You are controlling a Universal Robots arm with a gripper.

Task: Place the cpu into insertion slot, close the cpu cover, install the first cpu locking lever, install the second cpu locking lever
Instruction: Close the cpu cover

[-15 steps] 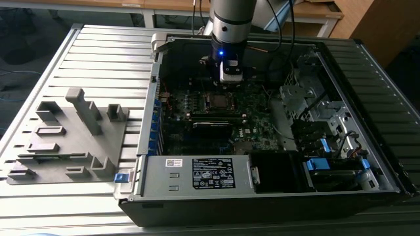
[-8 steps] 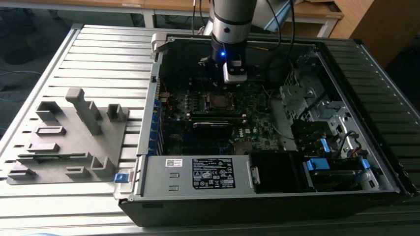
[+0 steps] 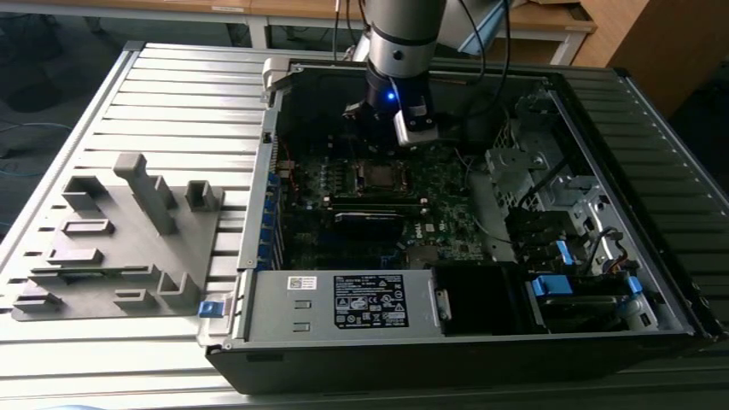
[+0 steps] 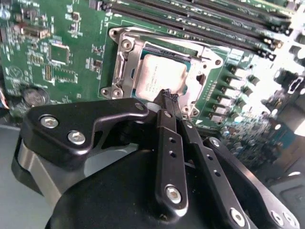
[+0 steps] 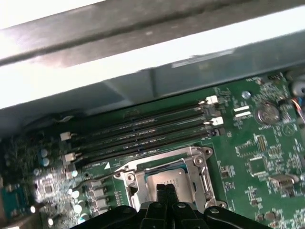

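1. Tool (image 4: 167,98): both fingers are clenched tip to tip with nothing between them. In both wrist views the tips hang over the near edge of the cpu (image 4: 155,76). I cannot tell whether they touch it or stand just off it.
2. Where the cpu is: it lies flat in the insertion slot (image 3: 377,175) on the green circuit board (image 4: 71,28), just beside the long black memory slots (image 5: 143,131). All of this is inside the open computer case (image 3: 456,369) on the slatted tabletop (image 3: 171,94).
3. Cpu cover (image 4: 123,71): it looks folded down around the chip, its square cut-out framing the metal top. By my reading the placing is done and the cover is down or nearly so. The locking levers are too thin to make out, so I cannot say whether they are latched.
4. Step in hand, as I judge it: pressing the cover home with the closed tips (a poke, not a grasp). To do it well:
   - Bear on the silver frame, not on the chip's top.
   - Push straight down and gently, so the frame lies level on all sides.
   - Keep the tips off the small parts crowding the socket's rim.
5. Look of the cpu: a small flat square with a dull silver-grey top, paler than the frame around it, carrying faint print. Its edges run parallel to the cut-out, and I see no corner riding up. It is thin and rigid, and probably unforgiving of any sideways load.
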